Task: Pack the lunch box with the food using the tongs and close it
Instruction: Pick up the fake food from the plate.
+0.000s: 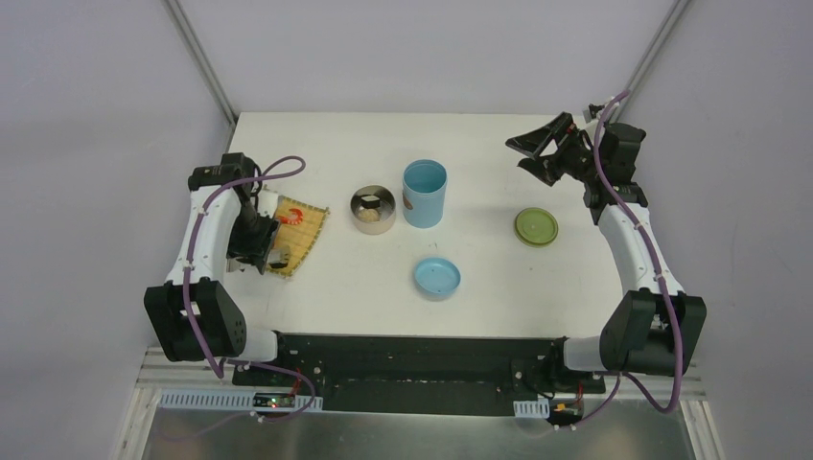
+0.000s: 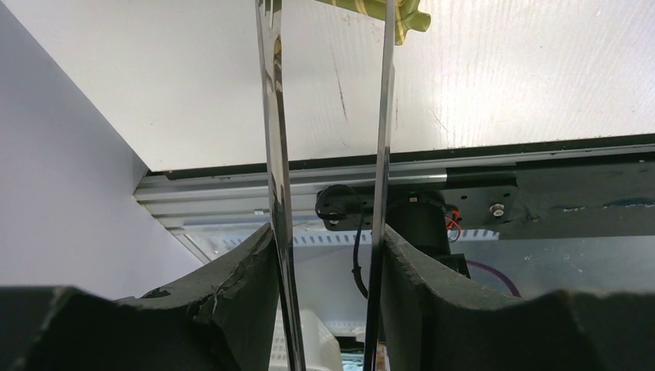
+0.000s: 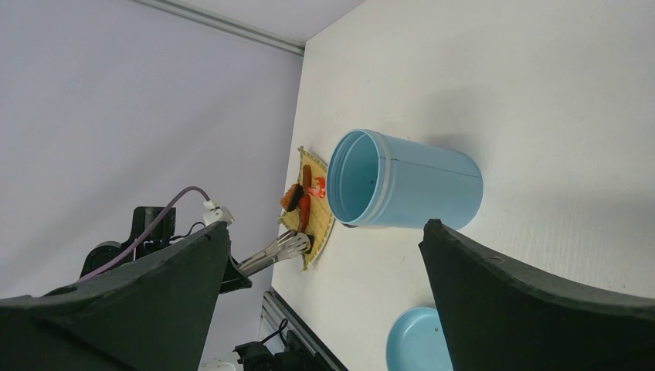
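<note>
Because the slim silver metal tongs (image 2: pixel 276 154) look springy and slick, left fingers (image 2: pixel 232 301) pinch both arms; right fingers (image 3: pixel 525 309) gape empty.

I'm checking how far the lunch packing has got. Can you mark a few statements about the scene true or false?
1. The left gripper grips the tongs. True.
2. The blue lid sits on the light-blue cylinder. False: the lid lies on the table, and the cylinder stands open.
3. The right gripper is shut on the green lid. False: it is open and empty.
4. A shrimp lies on the bamboo mat. True.
</note>
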